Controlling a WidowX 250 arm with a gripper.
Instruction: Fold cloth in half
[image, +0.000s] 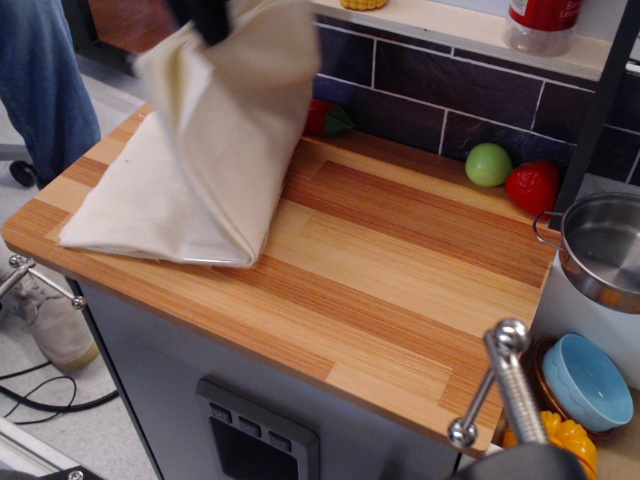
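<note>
Gripper (205, 18) lifts the cloth (200, 150) by one edge over the wooden countertop (400, 260), dark-tiled wall (420, 90) behind.

Matt cream woven cloth (200, 150), smooth striped wooden countertop (400, 270), shiny metal pot (600, 250), glossy tiles (420, 85)

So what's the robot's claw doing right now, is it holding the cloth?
Gripper: mostly out of view at the top edge, so its jaws can't be told. The cloth hangs lifted from right there, so it is probably gripped.
</note>
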